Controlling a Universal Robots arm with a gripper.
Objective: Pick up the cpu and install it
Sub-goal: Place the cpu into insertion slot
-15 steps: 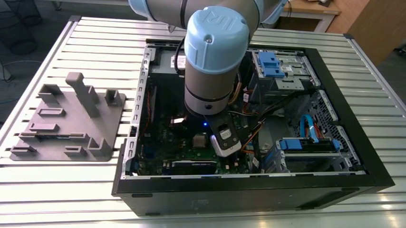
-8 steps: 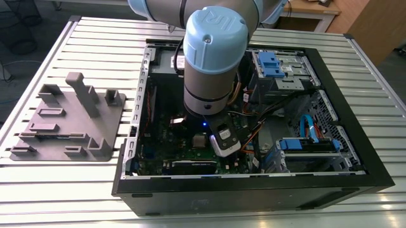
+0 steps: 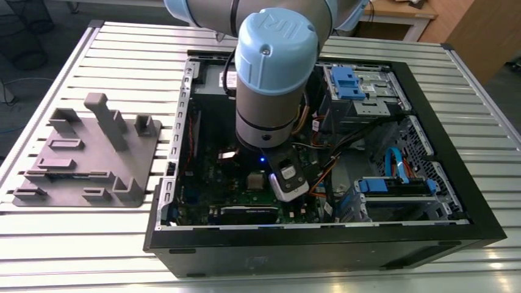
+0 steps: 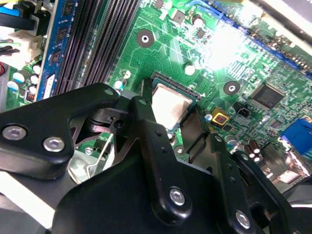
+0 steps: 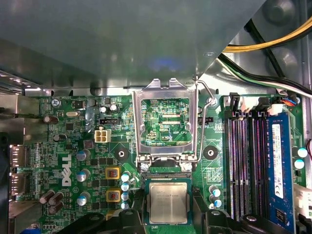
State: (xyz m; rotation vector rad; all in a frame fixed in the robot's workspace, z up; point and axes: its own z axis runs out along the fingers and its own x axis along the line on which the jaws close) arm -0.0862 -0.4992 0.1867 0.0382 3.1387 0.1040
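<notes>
The cpu (image 5: 168, 202), a flat square chip with a silvery metal top, lies level over the open socket on the green motherboard (image 5: 73, 146). My gripper (image 5: 168, 210) straddles it, with one black finger (image 5: 132, 207) against each side edge. In the second wrist view the same cpu (image 4: 169, 105) sits between the fingertips (image 4: 145, 95) of the gripper (image 4: 170, 108). Whether the chip is fully seated I cannot tell. In the exterior view the arm (image 3: 273, 79) reaches down into the open computer case (image 3: 423, 177), with the gripper (image 3: 281, 183) low over the board.
The socket's metal load plate (image 5: 165, 87) stands flipped open beside the socket, and its lever (image 5: 208, 100) is raised. Memory slots (image 5: 241, 161) and a blue slot (image 5: 279, 161) flank the socket. Yellow and black cables (image 5: 273, 44) hang nearby. A grey fixture block (image 3: 89, 152) lies on the slatted table (image 3: 97, 244) outside the case.
</notes>
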